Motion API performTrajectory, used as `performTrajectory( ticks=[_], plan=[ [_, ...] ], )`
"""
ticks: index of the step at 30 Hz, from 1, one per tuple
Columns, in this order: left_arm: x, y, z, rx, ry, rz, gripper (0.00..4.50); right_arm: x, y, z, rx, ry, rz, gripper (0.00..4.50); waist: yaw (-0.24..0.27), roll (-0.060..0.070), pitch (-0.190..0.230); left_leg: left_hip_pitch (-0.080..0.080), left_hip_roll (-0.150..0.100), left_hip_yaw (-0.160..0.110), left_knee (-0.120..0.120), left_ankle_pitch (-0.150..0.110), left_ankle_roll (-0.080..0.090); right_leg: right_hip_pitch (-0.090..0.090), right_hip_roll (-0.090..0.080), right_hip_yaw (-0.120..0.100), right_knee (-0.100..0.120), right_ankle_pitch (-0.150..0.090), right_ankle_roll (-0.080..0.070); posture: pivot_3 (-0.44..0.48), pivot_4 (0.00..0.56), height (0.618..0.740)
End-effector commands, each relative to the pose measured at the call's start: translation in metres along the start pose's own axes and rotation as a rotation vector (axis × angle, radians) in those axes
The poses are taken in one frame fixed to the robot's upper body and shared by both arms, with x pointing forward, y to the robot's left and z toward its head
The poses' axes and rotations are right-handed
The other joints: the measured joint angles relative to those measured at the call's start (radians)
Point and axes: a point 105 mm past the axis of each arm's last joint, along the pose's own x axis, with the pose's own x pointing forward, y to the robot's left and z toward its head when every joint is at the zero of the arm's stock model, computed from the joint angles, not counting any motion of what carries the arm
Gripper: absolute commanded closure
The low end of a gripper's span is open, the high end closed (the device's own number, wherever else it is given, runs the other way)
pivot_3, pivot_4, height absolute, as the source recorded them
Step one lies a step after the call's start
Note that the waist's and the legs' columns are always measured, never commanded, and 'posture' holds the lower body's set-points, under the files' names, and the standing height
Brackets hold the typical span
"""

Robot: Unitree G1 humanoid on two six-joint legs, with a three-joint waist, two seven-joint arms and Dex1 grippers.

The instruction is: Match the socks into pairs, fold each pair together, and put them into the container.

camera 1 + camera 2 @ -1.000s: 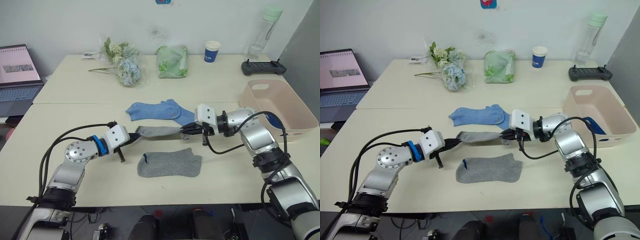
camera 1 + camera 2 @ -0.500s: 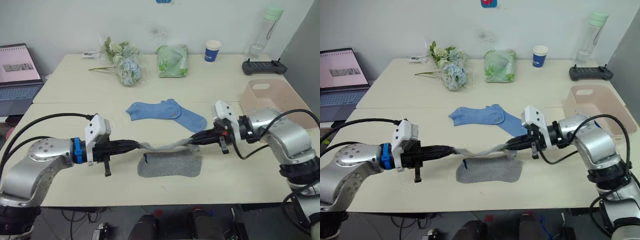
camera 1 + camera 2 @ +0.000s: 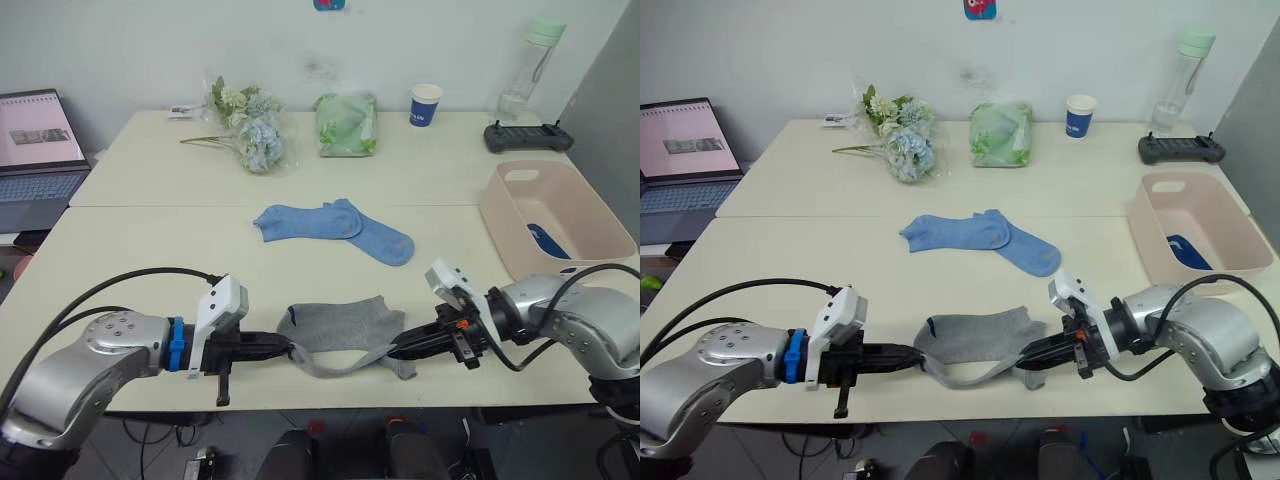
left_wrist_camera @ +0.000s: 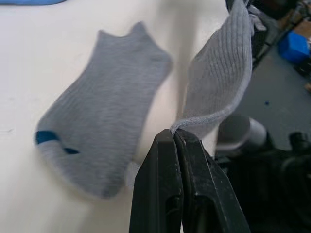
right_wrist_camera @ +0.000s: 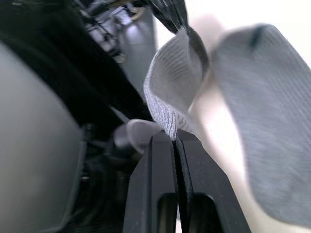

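Grey knit hangs in a sagging strip at the near edge of the tabletop (image 3: 150, 215): one grey sock (image 3: 345, 362) is pinched at each end, the left end effector (image 3: 285, 346) clamped on one end and the right end effector (image 3: 393, 352) clamped on the other. Just beyond it, the second grey sock (image 3: 340, 322) lies flat on the tabletop, a blue mark at its toe. Farther back, the two light blue socks (image 3: 335, 223) lie overlapping. Well to the right stands the pale pink container (image 3: 560, 215), with something dark blue inside. Along the far side are a blue paper cup (image 3: 425, 104), a green bag (image 3: 345, 123) and flowers (image 3: 250, 130).
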Motion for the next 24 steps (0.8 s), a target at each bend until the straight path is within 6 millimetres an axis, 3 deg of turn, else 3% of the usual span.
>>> performTrajectory(
  ticks=[1, 9, 16, 24],
  plan=[
    [0.003, 0.021, 0.006, 0.094, 0.017, 0.075, 4.48, 0.0, -0.018, 0.012, -0.061, -0.02, -0.066, 4.5, 0.0, 0.0, 0.0, 0.0, 0.0, 0.0, 0.0, 0.0, -0.001, -0.001, 0.0, 0.0, 0.0, 0.0, 0.0, 0.0, 0.15, 0.74],
    [0.01, 0.036, 0.007, 0.1, 0.044, 0.082, 4.48, 0.004, -0.048, 0.017, -0.094, -0.007, -0.157, 4.5, -0.001, 0.0, 0.0, -0.003, 0.0, 0.0, 0.0, 0.002, -0.004, -0.003, 0.0, 0.001, 0.0, 0.0, 0.0, 0.0, 0.15, 0.74],
    [0.016, 0.059, 0.004, 0.074, 0.079, 0.183, 4.48, 0.007, -0.071, 0.016, -0.012, 0.006, -0.232, 4.5, -0.002, 0.0, 0.0, -0.004, -0.001, 0.0, 0.001, 0.002, -0.004, -0.005, -0.001, 0.001, 0.001, 0.0, 0.0, 0.0, 0.15, 0.74],
    [0.021, 0.064, 0.0, 0.038, 0.1, 0.199, 4.48, 0.007, -0.079, 0.009, 0.014, 0.028, -0.261, 4.5, -0.003, 0.0, 0.0, -0.006, -0.001, -0.001, 0.001, 0.002, -0.004, -0.007, -0.001, 0.001, 0.001, 0.0, 0.0, 0.0, 0.15, 0.74]
  ],
)
